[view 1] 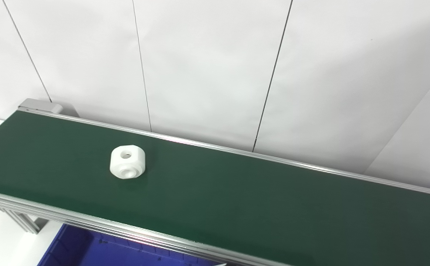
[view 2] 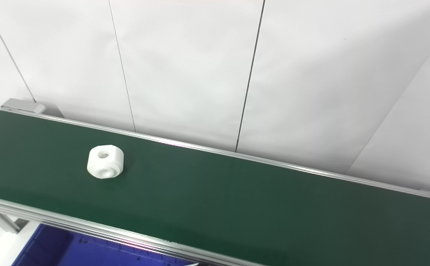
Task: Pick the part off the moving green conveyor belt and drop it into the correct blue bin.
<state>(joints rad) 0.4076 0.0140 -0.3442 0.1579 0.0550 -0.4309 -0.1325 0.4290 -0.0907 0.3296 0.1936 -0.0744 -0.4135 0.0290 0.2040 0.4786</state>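
Blue bin [view 1: 89,251] at the near edge, part waiting on the belt beyond it.

The bin's corner shows just below the near aluminium rail [view 1: 89,221] of the green conveyor belt [view 1: 237,199]; the white part [view 1: 127,162] (a stubby block with a hole on top and another on its near face) sits on the belt just beyond that rail, above the bin and toward the belt's left end. Neither hand is in view, so their state and which is nearer cannot be told. Judging by its leftward position, the left arm probably has the shorter reach, forward over the bin.
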